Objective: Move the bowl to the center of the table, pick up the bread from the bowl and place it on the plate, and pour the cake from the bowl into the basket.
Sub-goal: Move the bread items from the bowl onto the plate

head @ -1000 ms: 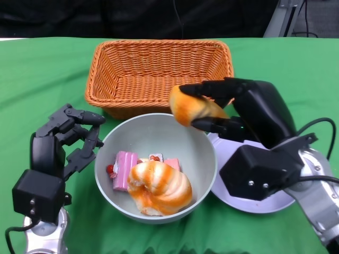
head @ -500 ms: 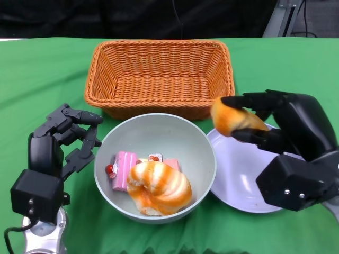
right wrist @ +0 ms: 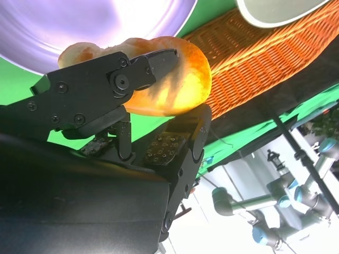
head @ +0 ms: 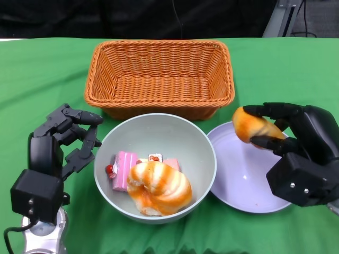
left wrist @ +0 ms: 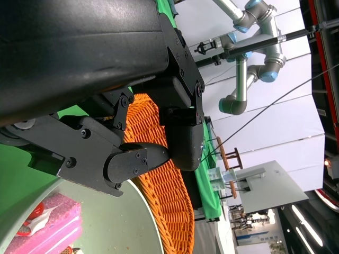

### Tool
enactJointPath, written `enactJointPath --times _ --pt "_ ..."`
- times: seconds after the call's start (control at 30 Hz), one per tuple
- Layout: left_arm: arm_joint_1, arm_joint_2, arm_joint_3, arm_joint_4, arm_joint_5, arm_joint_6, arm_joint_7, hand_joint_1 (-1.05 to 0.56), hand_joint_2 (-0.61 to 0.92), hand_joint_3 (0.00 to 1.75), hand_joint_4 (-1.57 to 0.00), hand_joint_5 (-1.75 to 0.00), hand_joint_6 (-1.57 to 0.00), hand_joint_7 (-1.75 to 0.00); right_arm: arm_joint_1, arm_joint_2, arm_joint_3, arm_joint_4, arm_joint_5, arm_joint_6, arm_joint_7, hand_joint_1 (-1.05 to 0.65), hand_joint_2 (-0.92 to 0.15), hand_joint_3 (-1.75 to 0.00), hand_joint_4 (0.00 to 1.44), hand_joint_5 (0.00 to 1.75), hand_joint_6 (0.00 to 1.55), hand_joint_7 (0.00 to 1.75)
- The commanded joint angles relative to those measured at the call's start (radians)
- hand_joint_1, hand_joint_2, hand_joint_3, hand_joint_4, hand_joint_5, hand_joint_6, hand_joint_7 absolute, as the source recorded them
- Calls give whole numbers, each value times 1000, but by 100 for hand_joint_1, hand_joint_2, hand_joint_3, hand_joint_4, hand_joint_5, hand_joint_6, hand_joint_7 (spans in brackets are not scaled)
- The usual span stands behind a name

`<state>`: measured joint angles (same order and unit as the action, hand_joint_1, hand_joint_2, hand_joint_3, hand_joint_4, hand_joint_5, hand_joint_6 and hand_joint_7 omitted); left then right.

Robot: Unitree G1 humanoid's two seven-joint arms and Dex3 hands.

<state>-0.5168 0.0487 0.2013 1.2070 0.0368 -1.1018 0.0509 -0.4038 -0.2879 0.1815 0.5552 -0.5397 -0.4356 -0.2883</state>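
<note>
A grey bowl (head: 159,132) stands at the table's middle front, holding a large glazed bread (head: 159,188) and pink cake pieces (head: 126,168). My right hand (head: 299,151) grips a second orange bread (head: 253,126) and holds it above the pale lilac plate (head: 238,180) to the right of the bowl. The right wrist view shows that bread (right wrist: 169,79) pinched between the fingers (right wrist: 106,87), with the plate (right wrist: 95,26) beyond. My left hand (head: 58,145) is beside the bowl's left rim, fingers closed, holding nothing. The orange wicker basket (head: 159,74) sits behind the bowl.
Green cloth (head: 42,79) covers the table. The basket's wall (left wrist: 164,185) and the bowl's rim show in the left wrist view. Robot arms and stands are in the room beyond the table.
My right hand has carried the bread rightward and lower, from over the bowl's far rim to above the plate. The left hand and bowl have stayed put.
</note>
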Motion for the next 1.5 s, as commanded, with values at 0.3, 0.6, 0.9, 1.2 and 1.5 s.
enactJointPath --times 0.3,0.6,0.9,1.2,1.5 --pt "4 16 4 -2 -12 -19 -1 -18 72 75 -82 -151 -85 -116 -121 24 52 281 -36 -113 -175 2 -90 -1 88 113 120 9" --pt "2 19 3 -3 -11 -21 -3 -18 72 77 -82 -150 -85 -116 -160 49 91 394 -35 -128 -197 -3 -92 -1 83 118 117 8" --pt "-8 19 7 -7 -20 -15 -9 -20 71 78 -81 -153 -82 -123 -177 57 122 439 -46 -117 -219 -4 -91 0 83 120 118 7" --pt "-16 10 7 -23 -34 -15 -14 -17 71 79 -82 -151 -84 -117 -166 61 144 485 -58 -132 -236 -5 -89 0 81 131 118 7" --pt "-15 8 4 -28 -24 -19 13 -16 69 84 -84 -152 -86 -116 -149 53 188 444 -93 -23 -163 -12 -89 0 82 91 114 2"
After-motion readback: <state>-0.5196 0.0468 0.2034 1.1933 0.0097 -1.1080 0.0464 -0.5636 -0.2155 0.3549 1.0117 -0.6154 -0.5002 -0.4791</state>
